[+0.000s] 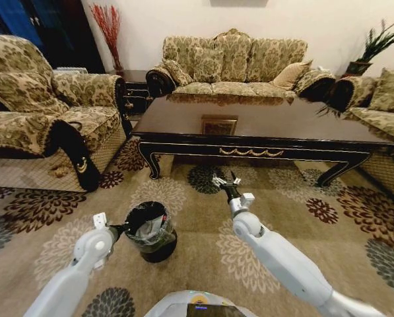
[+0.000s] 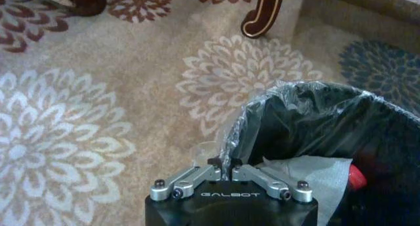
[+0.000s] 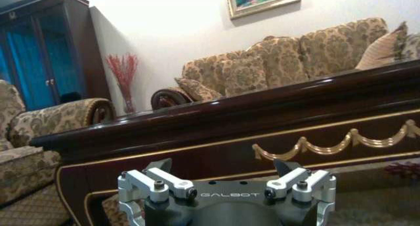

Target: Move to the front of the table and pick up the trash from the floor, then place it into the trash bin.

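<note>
The right pincer, jaws spread wide, faces the table with its gold scroll rail.

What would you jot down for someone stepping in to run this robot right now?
Left gripper: shut, at the bin's rim, pinching a clear scrap of trash beside the liner.
Right gripper: open, empty, raised toward the table.
Robot stands before the table; the bin sits on the floor by the left arm, with paper and something red already inside.
Done: approach, pickup.
Left: let the scrap go over the bin.
</note>
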You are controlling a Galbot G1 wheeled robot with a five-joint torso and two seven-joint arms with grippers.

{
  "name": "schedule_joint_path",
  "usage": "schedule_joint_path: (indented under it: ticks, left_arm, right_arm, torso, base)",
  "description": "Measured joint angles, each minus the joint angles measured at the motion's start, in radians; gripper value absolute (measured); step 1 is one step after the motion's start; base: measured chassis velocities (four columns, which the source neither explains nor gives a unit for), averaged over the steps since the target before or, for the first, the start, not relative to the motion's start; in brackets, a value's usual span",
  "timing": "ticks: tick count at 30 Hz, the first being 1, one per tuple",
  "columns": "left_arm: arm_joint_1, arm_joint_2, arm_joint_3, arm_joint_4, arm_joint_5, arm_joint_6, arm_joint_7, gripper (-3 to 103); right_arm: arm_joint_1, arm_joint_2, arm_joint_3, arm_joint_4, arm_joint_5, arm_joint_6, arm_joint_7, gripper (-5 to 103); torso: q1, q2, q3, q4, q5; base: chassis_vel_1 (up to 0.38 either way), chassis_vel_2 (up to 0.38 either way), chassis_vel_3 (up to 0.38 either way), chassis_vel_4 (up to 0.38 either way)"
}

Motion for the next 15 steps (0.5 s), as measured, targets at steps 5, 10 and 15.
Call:
schedule_joint_path:
  ticks: [5,10,15]
  left_arm:
    - [-0.02,-0.013,0.026,0.048,0.092,-0.029,0.075,3]
    - [-0.026,-0.019,0.032,0.071,0.135,-0.06,0.131,0]
    - [-0.001,-0.018,0.026,0.054,0.145,-0.074,0.144,16]
  right_arm:
    - [-0.03,0.0,0.019,0.008,-0.006,0.003,0.001,100]
    - [-0.051,0.001,0.032,0.017,-0.015,0.007,-0.001,100]
    - [-0.063,-0.003,0.041,0.024,-0.018,0.008,-0.002,100]
  torso:
    - [0.0,0.0,0.0,0.0001,-0.0002]
    - [0.0,0.0,0.0,0.0,-0.0003]
    - [0.0,0.0,0.0,-0.0003,-0.0003]
  base:
    - [0.0,0.0,0.0,0.0]
    - [0.0,0.0,0.0,0.0]
    - [0.0,0.0,0.0,0.0]
